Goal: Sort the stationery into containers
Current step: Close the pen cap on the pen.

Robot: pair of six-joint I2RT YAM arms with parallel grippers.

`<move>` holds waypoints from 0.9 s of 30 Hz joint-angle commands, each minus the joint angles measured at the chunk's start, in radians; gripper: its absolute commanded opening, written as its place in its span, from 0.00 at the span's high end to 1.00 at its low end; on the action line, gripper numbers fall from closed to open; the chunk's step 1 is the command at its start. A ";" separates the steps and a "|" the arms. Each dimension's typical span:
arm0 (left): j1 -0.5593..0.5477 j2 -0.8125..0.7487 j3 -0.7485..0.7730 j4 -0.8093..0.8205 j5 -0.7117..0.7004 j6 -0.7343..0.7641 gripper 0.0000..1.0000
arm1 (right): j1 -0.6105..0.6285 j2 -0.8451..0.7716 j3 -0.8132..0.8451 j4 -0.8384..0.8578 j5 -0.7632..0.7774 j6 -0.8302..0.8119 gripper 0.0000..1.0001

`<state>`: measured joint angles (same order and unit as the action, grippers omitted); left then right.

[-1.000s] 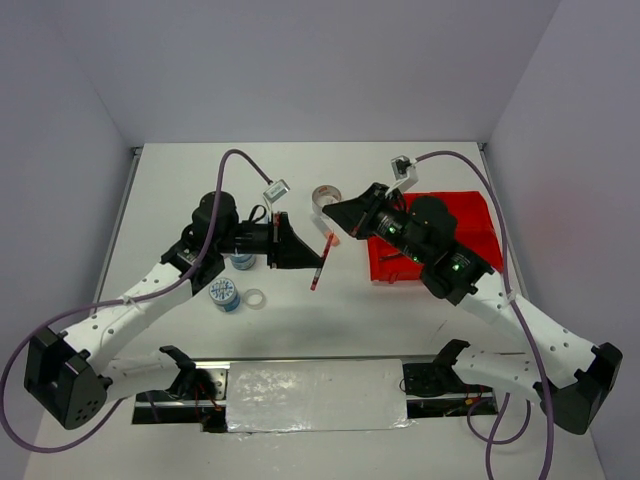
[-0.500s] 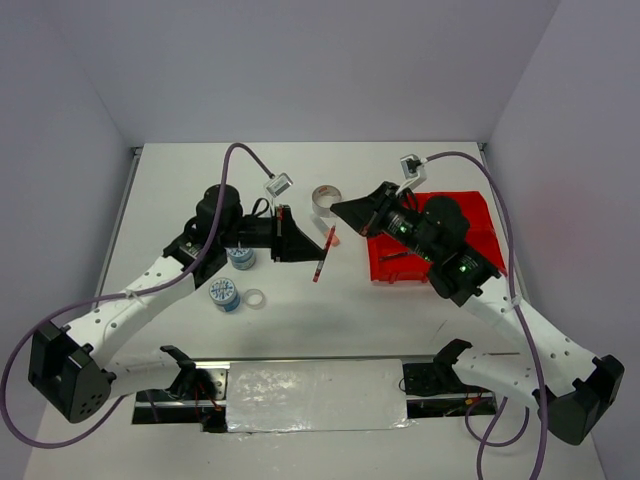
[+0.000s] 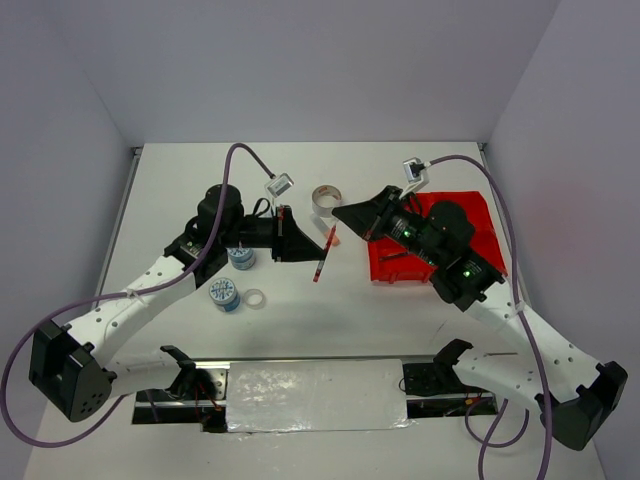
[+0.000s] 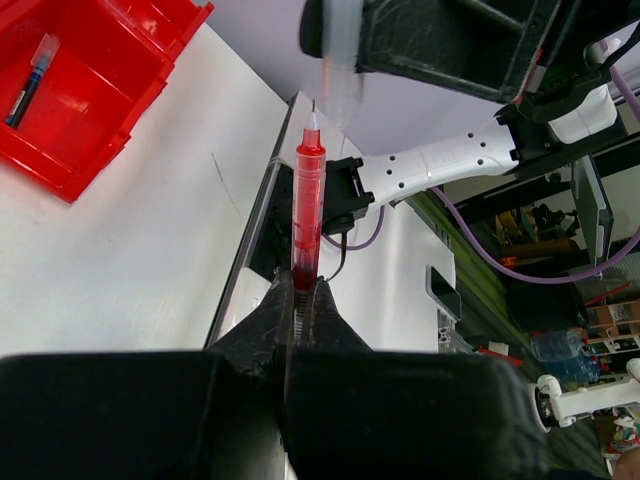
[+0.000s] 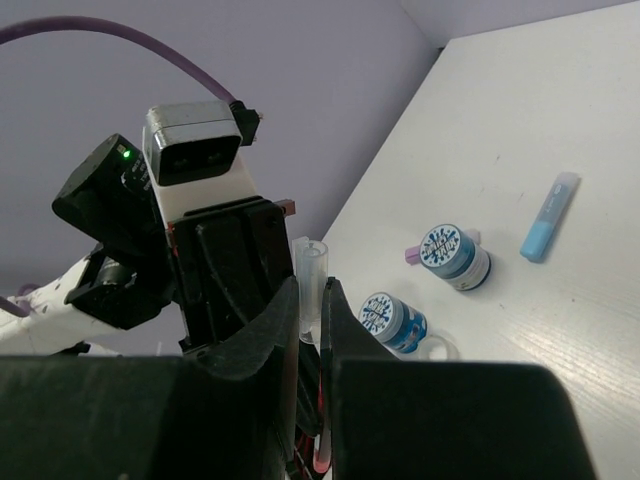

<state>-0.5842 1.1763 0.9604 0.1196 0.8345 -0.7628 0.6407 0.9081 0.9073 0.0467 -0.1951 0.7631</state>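
My left gripper (image 4: 300, 285) is shut on a thin red pen (image 4: 307, 205), which points away from its jaws with the white tip bare. In the top view the pen (image 3: 322, 254) hangs tilted over mid-table beside the left gripper (image 3: 303, 250). My right gripper (image 5: 310, 295) is shut on a clear pen cap (image 5: 311, 270); the cap (image 4: 340, 60) hovers just beyond the pen tip. The right gripper (image 3: 342, 212) faces the left one. The red bin (image 3: 470, 215) lies under the right arm, with a blue pen (image 4: 28, 75) in one compartment.
Two blue-white jars and a clear tape ring (image 3: 255, 298) lie under the left arm. A grey tape roll (image 3: 324, 197) stands behind the grippers. A light-blue marker (image 5: 548, 218) and a lilac marker (image 5: 412, 255) lie near the jars.
The right gripper has drawn back a little to the right with the cap. The left gripper and red pen have shifted slightly forward and right. Both grips are unchanged.
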 commanded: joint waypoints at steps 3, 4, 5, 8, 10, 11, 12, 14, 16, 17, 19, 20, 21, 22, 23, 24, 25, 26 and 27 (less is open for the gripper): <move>0.007 -0.015 0.029 0.043 0.003 0.014 1.00 | -0.007 -0.029 -0.004 0.024 0.009 -0.019 1.00; 0.009 -0.017 0.028 0.041 0.005 0.013 1.00 | -0.007 -0.029 -0.007 0.025 0.010 -0.019 1.00; 0.009 -0.017 0.029 0.043 0.008 0.011 1.00 | -0.006 -0.029 -0.008 0.027 0.011 -0.018 1.00; 0.009 -0.024 0.028 0.045 0.012 0.008 1.00 | -0.007 -0.026 -0.019 0.031 0.016 -0.015 1.00; 0.009 -0.029 0.023 0.049 0.018 0.005 1.00 | -0.006 -0.025 -0.021 0.039 0.023 -0.010 1.00; 0.009 -0.029 0.021 0.051 0.021 0.003 1.00 | -0.004 -0.021 -0.021 0.041 0.023 -0.010 1.00; 0.009 -0.032 0.021 0.052 0.023 0.002 1.00 | -0.004 -0.020 -0.021 0.042 0.025 -0.010 1.00; 0.009 -0.035 0.018 0.049 0.026 0.002 1.00 | -0.006 -0.014 -0.018 0.053 0.026 -0.007 1.00; 0.009 -0.038 0.015 0.048 0.031 0.002 1.00 | -0.007 -0.009 -0.016 0.061 0.028 -0.005 1.00; 0.009 -0.041 0.014 0.046 0.028 0.003 1.00 | -0.007 -0.009 -0.018 0.064 0.029 -0.001 1.00; 0.009 -0.043 0.012 0.045 0.032 0.002 1.00 | -0.009 -0.008 -0.019 0.076 0.029 0.002 1.00; 0.009 -0.043 0.015 0.038 0.031 0.008 1.00 | -0.009 -0.008 -0.019 0.079 0.029 0.005 1.00; 0.009 -0.041 0.015 0.025 0.032 0.011 1.00 | -0.010 -0.008 -0.018 0.081 0.029 0.005 1.00; 0.009 -0.041 0.017 0.020 0.032 0.016 1.00 | -0.010 -0.006 -0.013 0.079 0.028 0.005 1.00; 0.009 -0.041 0.017 0.015 0.035 0.019 1.00 | -0.012 -0.005 -0.010 0.079 0.026 0.005 1.00; 0.011 -0.041 0.017 0.014 0.035 0.020 1.00 | -0.013 -0.003 -0.007 0.079 0.025 0.005 1.00; 0.009 -0.041 0.015 0.014 0.037 0.019 1.00 | -0.013 -0.002 -0.002 0.081 0.022 0.002 1.00; 0.009 -0.043 0.014 0.014 0.037 0.019 1.00 | -0.013 0.000 0.001 0.081 0.022 0.004 1.00; 0.009 -0.043 0.014 0.011 0.037 0.019 1.00 | -0.015 0.002 0.004 0.081 0.022 0.005 1.00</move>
<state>-0.5774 1.1610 0.9604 0.1043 0.8433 -0.7628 0.6338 0.9054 0.8898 0.0685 -0.1734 0.7681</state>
